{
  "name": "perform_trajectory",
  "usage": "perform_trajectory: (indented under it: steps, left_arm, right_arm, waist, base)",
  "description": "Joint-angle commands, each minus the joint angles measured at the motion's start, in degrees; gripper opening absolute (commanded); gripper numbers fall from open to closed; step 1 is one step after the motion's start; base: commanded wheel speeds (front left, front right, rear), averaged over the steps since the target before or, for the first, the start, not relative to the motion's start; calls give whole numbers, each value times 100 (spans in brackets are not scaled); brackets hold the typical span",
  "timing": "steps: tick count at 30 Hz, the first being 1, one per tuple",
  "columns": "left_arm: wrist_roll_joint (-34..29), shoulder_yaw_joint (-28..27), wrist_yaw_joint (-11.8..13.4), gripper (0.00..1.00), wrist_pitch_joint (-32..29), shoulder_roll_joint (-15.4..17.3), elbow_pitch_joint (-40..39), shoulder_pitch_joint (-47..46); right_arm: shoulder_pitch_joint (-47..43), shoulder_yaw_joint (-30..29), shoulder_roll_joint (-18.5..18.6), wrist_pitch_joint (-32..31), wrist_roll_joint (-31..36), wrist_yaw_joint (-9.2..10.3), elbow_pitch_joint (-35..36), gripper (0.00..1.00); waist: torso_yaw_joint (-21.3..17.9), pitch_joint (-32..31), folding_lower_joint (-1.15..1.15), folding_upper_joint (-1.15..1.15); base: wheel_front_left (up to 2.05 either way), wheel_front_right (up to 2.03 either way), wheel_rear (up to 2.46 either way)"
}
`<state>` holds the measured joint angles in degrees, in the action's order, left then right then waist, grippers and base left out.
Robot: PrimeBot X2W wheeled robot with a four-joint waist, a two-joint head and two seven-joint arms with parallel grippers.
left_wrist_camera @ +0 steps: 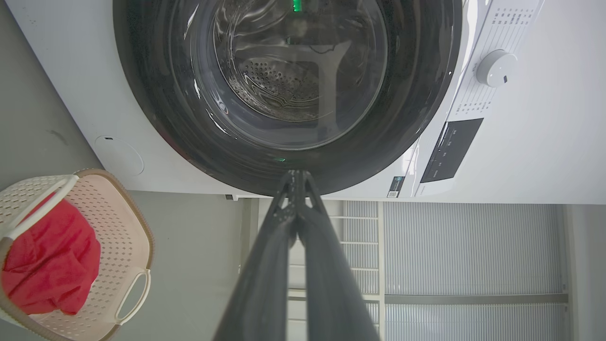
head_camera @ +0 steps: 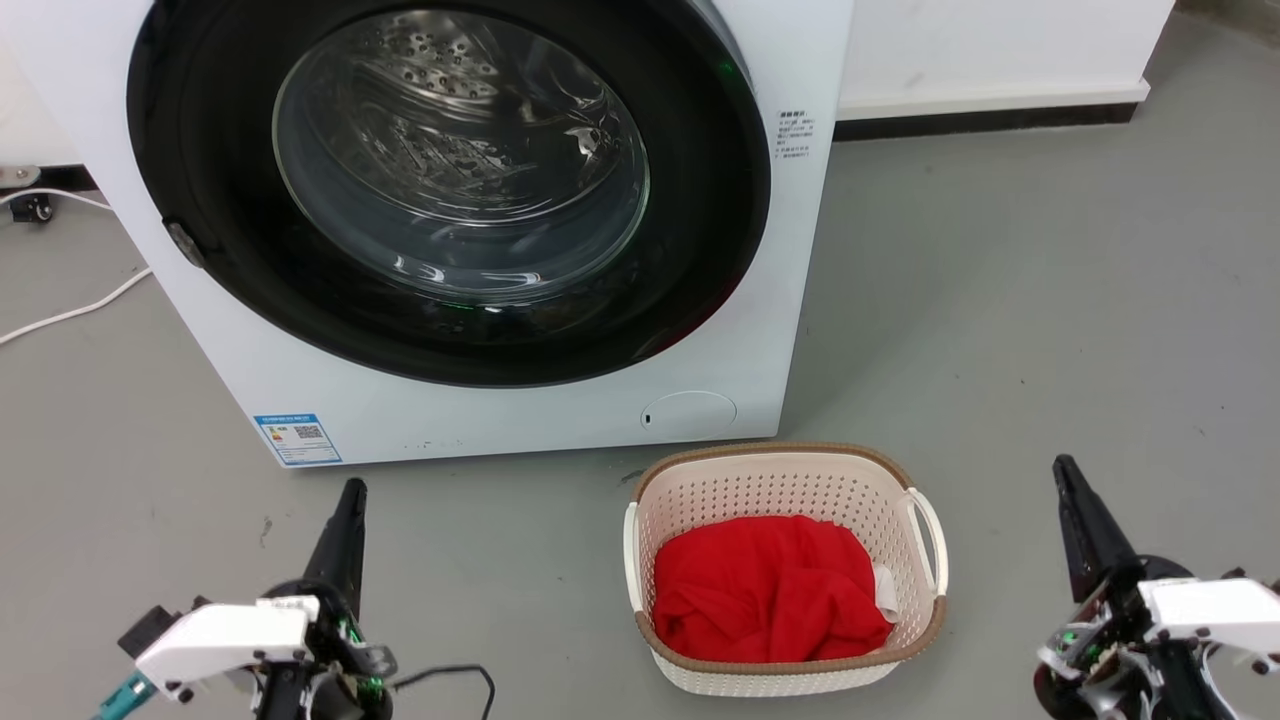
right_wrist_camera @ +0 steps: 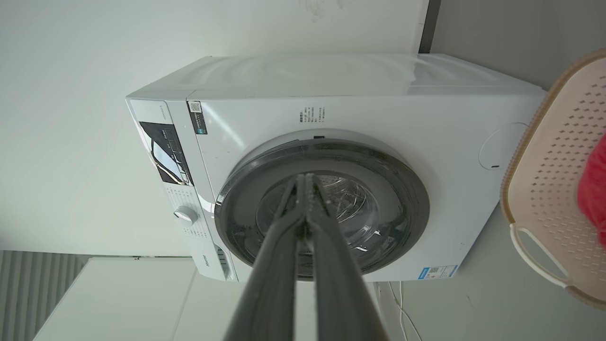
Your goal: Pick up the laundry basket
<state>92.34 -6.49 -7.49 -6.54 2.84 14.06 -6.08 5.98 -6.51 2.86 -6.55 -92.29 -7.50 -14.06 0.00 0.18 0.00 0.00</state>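
Red cloth (head_camera: 765, 590) hides the bottom of the laundry basket (head_camera: 760, 488).

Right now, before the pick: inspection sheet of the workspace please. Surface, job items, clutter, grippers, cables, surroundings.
Surface: grey floor, a few small dark marks.
Job's things: laundry basket upright on the floor, just in front of the washing machine's lower right corner; red cloth inside; white loop handles on both sides, free.
Clutter: nothing seen.
Grippers: left gripper shut, holding nothing, left of the basket; right gripper shut, holding nothing, right of it; both apart from the basket.
Cables: white cable on the floor left of the machine; black cable by the left wrist.
Surroundings: washing machine, door closed; white wall behind.
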Motion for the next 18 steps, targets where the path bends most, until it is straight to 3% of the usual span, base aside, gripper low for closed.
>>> perform_trajectory:
  steps: [1, 9, 18]
  left_arm:
    - [1, 4, 0, 100, 3, -2, 15, 8]
    - [-281, 54, 1, 100, 179, -14, -3, 108]
    - [-1399, 77, 121, 100, 428, -11, -299, 121]
  right_arm:
    - [-10, 1, 0, 3, 1, 0, -17, 100]
    - [-132, -24, -6, 177, 183, 1, -90, 100]
    - [-207, -13, -4, 426, 1593, 1, 337, 100]
  waist:
    - [0, 0, 0, 0]
    - [-2, 4, 0, 0]
    - [-8, 20, 0, 0]
  base:
    - [0, 0, 0]
    - [0, 0, 0]
    - [0, 0, 0]
